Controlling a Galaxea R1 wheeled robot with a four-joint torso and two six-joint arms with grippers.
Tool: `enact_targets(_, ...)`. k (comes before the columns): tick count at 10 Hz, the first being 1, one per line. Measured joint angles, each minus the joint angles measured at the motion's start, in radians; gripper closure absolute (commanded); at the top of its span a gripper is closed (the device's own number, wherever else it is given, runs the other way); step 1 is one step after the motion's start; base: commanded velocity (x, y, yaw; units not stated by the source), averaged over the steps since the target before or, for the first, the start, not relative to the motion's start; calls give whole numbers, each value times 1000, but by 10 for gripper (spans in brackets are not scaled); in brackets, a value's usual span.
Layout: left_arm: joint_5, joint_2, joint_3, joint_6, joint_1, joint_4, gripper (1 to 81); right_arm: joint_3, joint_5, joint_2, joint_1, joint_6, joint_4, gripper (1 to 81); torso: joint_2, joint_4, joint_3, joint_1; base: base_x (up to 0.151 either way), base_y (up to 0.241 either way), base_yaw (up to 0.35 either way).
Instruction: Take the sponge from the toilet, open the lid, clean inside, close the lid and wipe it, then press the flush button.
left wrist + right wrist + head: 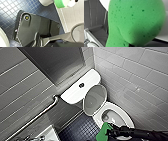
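The white toilet (117, 112) stands in the corner, its bowl exposed. The lid (94, 100) is raised and leans back against the tank, greyish underside showing. The small dark flush button (81, 85) sits in the middle of the flat tank top. My right gripper (110, 132) reaches in from the lower right and is shut on the bright green sponge (103, 132), which hangs at the bowl's near rim. The sponge looms large in the right wrist view (134, 22) and shows at the edge of the left wrist view (60, 3). My left gripper is open, holding nothing.
A metal grab bar (37, 117) runs along the grey tiled wall on the left. A white sink corner (48, 134) sits at the lower left. Dark blue floor tiles (80, 129) lie between sink and toilet. Grey tiled wall closes in on the right.
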Motion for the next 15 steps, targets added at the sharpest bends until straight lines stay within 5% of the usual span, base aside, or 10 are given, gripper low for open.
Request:
enact_targets(4, 8, -27, 19, -2, -49, -44, 10, 33, 24, -69, -89, 0, 0, 811, 133, -1, 128, -86, 0, 0, 0)
enact_targets(5, 28, -26, 25, -2, -57, -53, 10, 61, 28, -98, -95, 0, 0, 811, 167, -11, 157, -109, 0, 0, 0)
enact_targets(11, 46, -11, 26, -2, -81, -62, 10, 195, 50, -201, -213, 1, -1, 811, 351, -137, 298, -233, 0, 0, 0)
enact_targets(15, 47, 37, -11, -75, -180, -67, 10, 86, 176, -211, -401, 1, -17, 811, 359, -141, 307, -240, 0, 0, 0)
